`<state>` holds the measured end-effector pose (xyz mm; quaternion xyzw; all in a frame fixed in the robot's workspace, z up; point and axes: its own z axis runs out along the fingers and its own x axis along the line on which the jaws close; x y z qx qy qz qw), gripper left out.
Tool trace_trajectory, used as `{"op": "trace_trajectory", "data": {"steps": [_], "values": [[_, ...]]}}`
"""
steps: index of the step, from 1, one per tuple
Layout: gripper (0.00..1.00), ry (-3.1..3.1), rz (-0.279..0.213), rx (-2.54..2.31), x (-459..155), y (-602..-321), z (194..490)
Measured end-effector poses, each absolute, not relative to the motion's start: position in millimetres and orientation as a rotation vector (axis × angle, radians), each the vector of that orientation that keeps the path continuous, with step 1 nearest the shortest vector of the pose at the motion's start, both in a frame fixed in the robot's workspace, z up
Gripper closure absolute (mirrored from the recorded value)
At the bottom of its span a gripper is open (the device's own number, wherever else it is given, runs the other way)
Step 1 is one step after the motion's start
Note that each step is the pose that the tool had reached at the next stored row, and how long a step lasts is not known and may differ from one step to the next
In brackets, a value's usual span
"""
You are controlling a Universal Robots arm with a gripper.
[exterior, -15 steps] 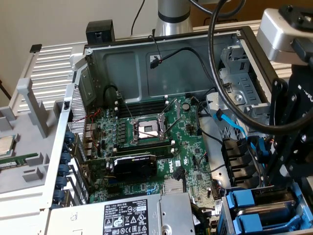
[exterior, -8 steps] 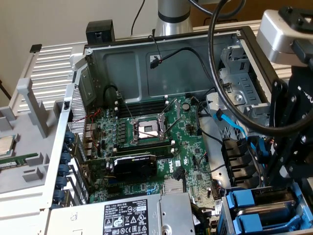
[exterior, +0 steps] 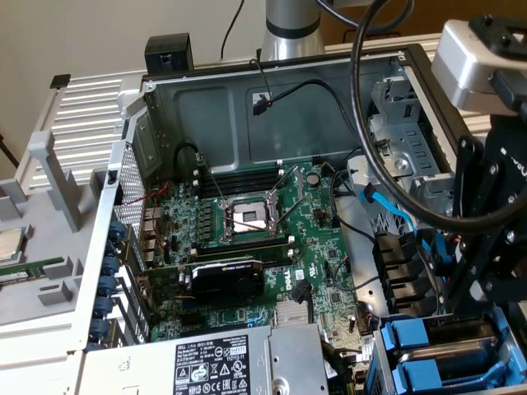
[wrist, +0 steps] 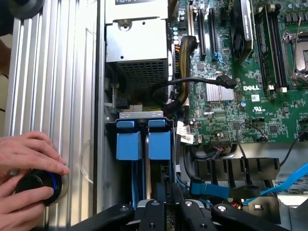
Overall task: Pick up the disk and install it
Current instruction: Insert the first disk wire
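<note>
Gripping the disk (wrist: 159, 145) by the edge of its blue frame, with the gripper (wrist: 165, 192) clamped narrow upon it, as far as can be told. Standing it on edge in the drive bay (wrist: 142, 114), just beside another blue carrier (wrist: 128, 146). Leaving almost no room on one side, toward the bay wall and the ribbed metal panel (wrist: 53, 86). Leaving a little more on the other side, toward the motherboard (wrist: 231, 120), though sharing that gap with a black cable (wrist: 192, 80) and a blue cable (wrist: 288, 176). Resting a person's hand (wrist: 29, 153) on a black knob (wrist: 36, 185) upon the panel, well apart from the bay.
</note>
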<state>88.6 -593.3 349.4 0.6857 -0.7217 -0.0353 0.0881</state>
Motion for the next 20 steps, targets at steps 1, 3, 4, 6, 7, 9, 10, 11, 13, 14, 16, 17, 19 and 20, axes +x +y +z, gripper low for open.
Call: {"op": "trace_trajectory", "data": {"steps": [1, 3, 4, 6, 7, 9, 10, 11, 13, 14, 16, 17, 19, 20], "values": [[0.83, -2.148, -0.105, 2.041, 88.6, -593.3, 349.3], [0.83, -2.147, -0.106, 2.04, 88.7, -593.4, 348.6], [0.83, -2.147, -0.107, 2.04, 88.7, -593.4, 348.2], [0.83, -2.147, -0.107, 2.04, 88.7, -593.4, 347.4], [0.83, -2.147, -0.108, 2.04, 88.7, -593.4, 347.0], [0.83, -2.147, -0.108, 2.04, 88.7, -593.4, 346.2], [0.83, -2.147, -0.108, 2.04, 88.7, -593.4, 345.9], [0.83, -2.147, -0.108, 2.04, 88.7, -593.4, 345.3], [0.83, -2.147, -0.108, 2.04, 88.7, -593.4, 344.5], [0.83, -2.147, -0.108, 2.04, 88.7, -593.5, 344.0], [0.83, -2.147, -0.107, 2.04, 88.7, -593.4, 343.2], [0.83, -2.147, -0.107, 2.04, 88.6, -593.4, 342.9], [0.83, -2.147, -0.108, 2.04, 88.2, -593.4, 342.6], [0.83, -2.147, -0.108, 2.04, 88.0, -593.4, 342.4]]}}
